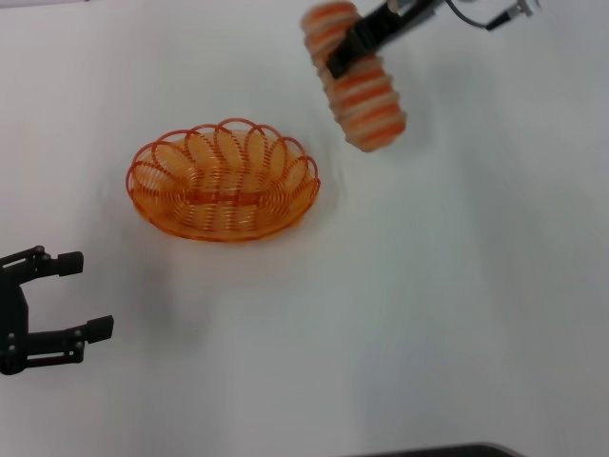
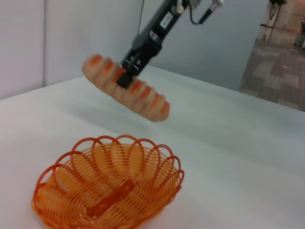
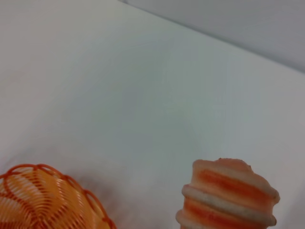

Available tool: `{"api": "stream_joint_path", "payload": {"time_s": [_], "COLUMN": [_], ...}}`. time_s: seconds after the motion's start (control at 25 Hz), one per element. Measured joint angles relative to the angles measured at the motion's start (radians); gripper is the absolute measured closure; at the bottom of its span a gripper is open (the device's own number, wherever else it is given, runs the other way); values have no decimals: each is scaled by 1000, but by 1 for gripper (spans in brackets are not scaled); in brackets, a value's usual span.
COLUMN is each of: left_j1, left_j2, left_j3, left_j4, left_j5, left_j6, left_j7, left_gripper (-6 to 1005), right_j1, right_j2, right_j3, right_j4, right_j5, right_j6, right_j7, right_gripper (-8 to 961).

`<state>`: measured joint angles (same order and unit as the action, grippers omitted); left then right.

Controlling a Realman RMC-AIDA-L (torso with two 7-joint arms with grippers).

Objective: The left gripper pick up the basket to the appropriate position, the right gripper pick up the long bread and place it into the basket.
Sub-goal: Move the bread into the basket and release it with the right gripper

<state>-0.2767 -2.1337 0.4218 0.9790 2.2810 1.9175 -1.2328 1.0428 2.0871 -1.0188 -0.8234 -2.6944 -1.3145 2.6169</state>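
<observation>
The orange wire basket (image 1: 225, 181) stands empty on the white table, left of centre; it also shows in the left wrist view (image 2: 108, 185) and partly in the right wrist view (image 3: 45, 200). My right gripper (image 1: 348, 55) is shut on the long bread (image 1: 357, 81), an orange and cream striped loaf, and holds it in the air to the right of and beyond the basket. The loaf also shows in the left wrist view (image 2: 125, 88) and the right wrist view (image 3: 228, 195). My left gripper (image 1: 81, 297) is open and empty near the table's front left, apart from the basket.
The white table (image 1: 457, 286) carries nothing else. A dark edge (image 1: 447, 450) shows at the bottom of the head view. In the left wrist view a grey wall (image 2: 224, 43) stands behind the table.
</observation>
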Motion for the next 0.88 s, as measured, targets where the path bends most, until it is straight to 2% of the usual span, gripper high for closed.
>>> {"api": "stream_joint_path", "payload": {"time_s": [0.24, 0.64, 0.88], "left_j1": [-7, -8, -7], "left_j2": [1, 3, 3], "left_j3": [0, 0, -3], "left_j4": [-14, -22, -22], "left_j5": [0, 13, 13], "left_j6": [-5, -37, -40], "left_j7": [0, -2, -2], "left_gripper": [113, 113, 114], "right_j1": [29, 29, 38], "right_j2": [11, 10, 12], "right_j3": [-38, -241, -349], "right_j4": [-6, -21, -21], "right_j5": [83, 361, 387], "right_j6": [52, 62, 50], "right_j7": [-201, -490, -551], "right_gripper": [405, 490, 550]}}
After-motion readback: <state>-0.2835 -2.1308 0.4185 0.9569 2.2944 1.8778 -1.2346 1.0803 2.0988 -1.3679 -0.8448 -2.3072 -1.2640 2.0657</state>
